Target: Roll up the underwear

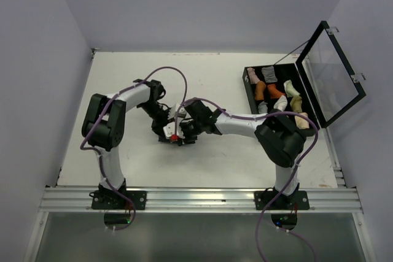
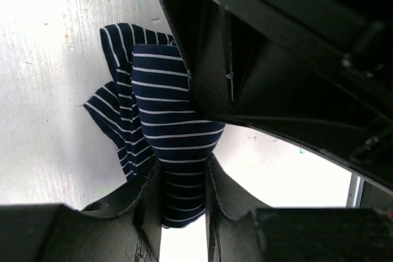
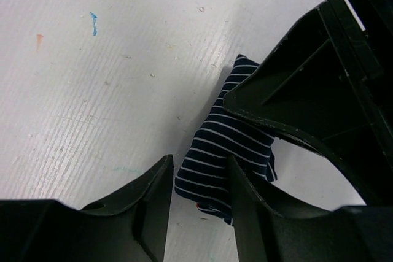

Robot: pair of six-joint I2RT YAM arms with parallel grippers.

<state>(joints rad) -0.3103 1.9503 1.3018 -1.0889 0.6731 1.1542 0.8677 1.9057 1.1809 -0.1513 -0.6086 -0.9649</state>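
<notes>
The underwear [image 2: 163, 96] is a navy bundle with thin white stripes, lying bunched on the white table. My left gripper [image 2: 182, 165] is shut on its narrow end, both fingers pressing the fabric. In the right wrist view the underwear [image 3: 227, 139] lies partly between the fingers of my right gripper [image 3: 198, 159], which is open: the right finger touches the cloth and a gap shows at the left finger. From above, the left gripper [image 1: 168, 128] and right gripper [image 1: 185, 131] meet mid-table and hide most of the garment.
A black case [image 1: 251, 93] with its clear lid [image 1: 331, 75] raised stands at the back right, holding several rolled garments. An aluminium rail [image 1: 196, 199] runs along the near edge. Grey walls close in the table on three sides.
</notes>
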